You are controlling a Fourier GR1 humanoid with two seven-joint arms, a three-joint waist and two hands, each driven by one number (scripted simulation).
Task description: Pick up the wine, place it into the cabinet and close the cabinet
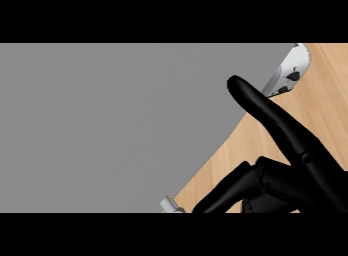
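Wine: not showing anywhere; it is possibly lying hidden behind the hand or the panel.
Long axis and pointing: cannot be told.
Handling, judged: likely behaving as glass, being heavy, stiff, smooth and breakable; the body below the shoulder is offering the safest hold.
Right hand [310, 170]: hanging over the counter [332, 115] at lower right; open or closed cannot be told.
Left hand: not appearing.
Grey panel [103, 125]: covering the view's left, with a white-and-grey object [291, 70] lying at its upper right edge.

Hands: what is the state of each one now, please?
Left hand: not in view.
Right hand: open, with nothing visible in it.
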